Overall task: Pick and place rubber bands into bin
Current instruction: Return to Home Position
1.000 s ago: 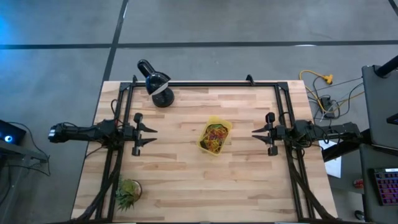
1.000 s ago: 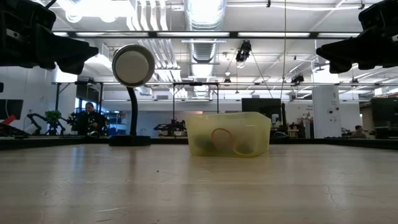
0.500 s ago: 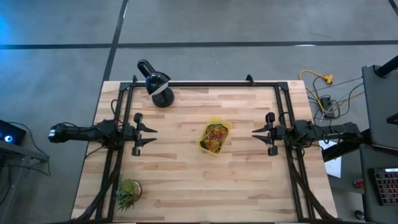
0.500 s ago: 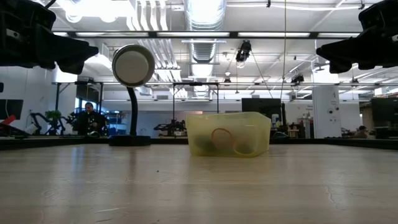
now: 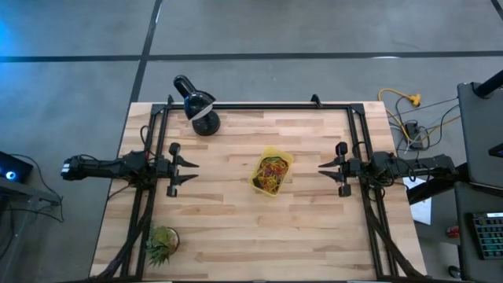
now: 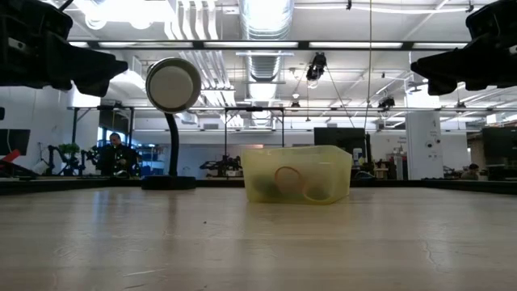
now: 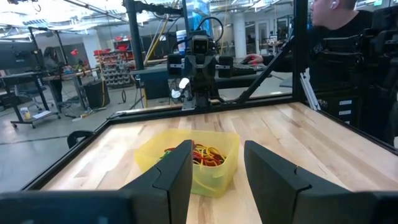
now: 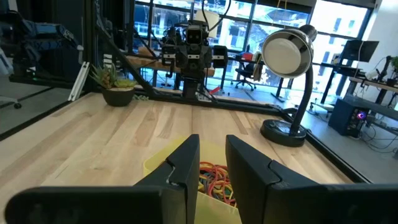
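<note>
The yellow bin stands on its flat bottom at the middle of the table and holds a heap of rubber bands in red, orange, green and yellow. The bands also show in the left wrist view and the right wrist view. My left gripper is open and empty, above the table to the bin's left. My right gripper is open and empty, above the table to the bin's right. Both point level at the bin.
A black domed lamp stands at the far left of the table. A small spiky green plant in a pot stands at the near left corner. A black frame runs around the table's edges. A person shows beyond the table's right side.
</note>
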